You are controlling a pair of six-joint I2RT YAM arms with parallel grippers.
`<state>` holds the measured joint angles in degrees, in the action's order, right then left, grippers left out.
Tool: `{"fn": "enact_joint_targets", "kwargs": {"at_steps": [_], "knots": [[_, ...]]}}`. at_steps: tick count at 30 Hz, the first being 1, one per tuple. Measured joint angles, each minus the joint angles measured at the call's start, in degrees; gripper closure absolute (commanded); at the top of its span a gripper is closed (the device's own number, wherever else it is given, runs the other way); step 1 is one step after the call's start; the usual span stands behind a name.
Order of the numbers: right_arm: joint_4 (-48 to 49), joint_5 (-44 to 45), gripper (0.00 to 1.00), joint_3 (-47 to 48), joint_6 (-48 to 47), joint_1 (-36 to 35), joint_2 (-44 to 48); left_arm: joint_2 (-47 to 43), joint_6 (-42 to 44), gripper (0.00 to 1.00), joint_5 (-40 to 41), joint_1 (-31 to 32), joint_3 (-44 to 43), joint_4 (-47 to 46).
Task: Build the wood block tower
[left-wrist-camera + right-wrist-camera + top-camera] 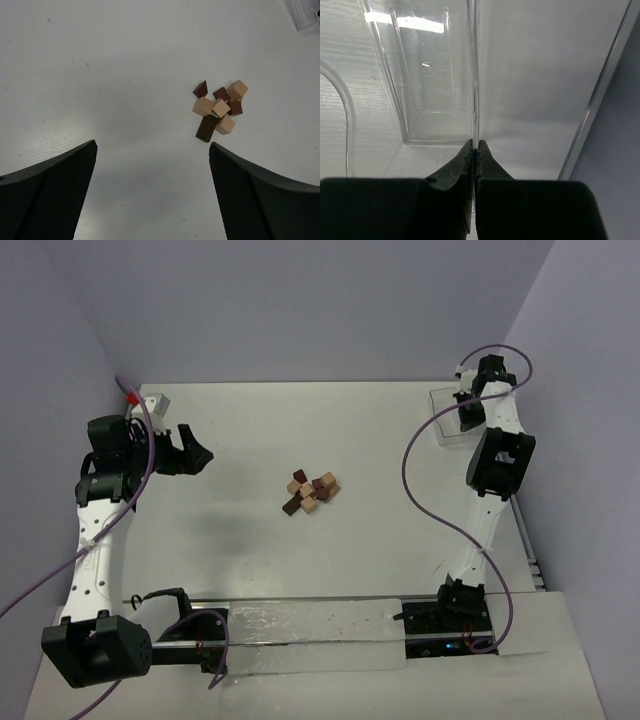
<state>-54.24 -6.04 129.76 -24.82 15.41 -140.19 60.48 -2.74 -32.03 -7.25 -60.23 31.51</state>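
The wood blocks (pixel 311 492) lie in a loose heap of tan and dark brown cubes at the middle of the table. No tower stands. In the left wrist view the heap (pixel 218 110) lies ahead and to the right of the fingers. My left gripper (pixel 195 455) is open and empty, left of the heap and well apart from it; its jaws (pixel 153 145) stand wide over bare table. My right gripper (pixel 465 408) is at the back right corner, shut on the side wall of the clear plastic tray (pixel 475 75), which it pinches edge-on (pixel 475 145).
The clear tray (pixel 445 418) sits at the back right by the wall. A small white camera mount sits on my left arm at the back left. Purple cables (pixel 420 490) loop beside each arm. Walls close the table on three sides.
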Motion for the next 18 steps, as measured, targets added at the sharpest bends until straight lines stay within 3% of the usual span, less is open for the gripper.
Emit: {"fn": "enact_joint_targets", "kwargs": {"at_steps": [7,11,13,18], "knots": [[-0.2,-1.6,0.95,0.1,0.1,1.4,-0.7,0.9,0.0,0.01,-0.1,0.0,0.0,0.0],[-0.9,-2.1,0.89,0.6,0.1,2.0,-1.0,1.3,-0.1,0.01,-0.4,0.0,0.0,0.0],[-1.0,-2.2,0.76,0.7,0.1,2.1,-1.2,1.5,-0.1,0.01,-0.5,0.0,0.0,0.0],[-1.1,-1.8,0.64,0.9,-0.3,2.2,-2.4,2.1,-0.1,0.01,-0.8,0.0,0.0,0.0]]}}
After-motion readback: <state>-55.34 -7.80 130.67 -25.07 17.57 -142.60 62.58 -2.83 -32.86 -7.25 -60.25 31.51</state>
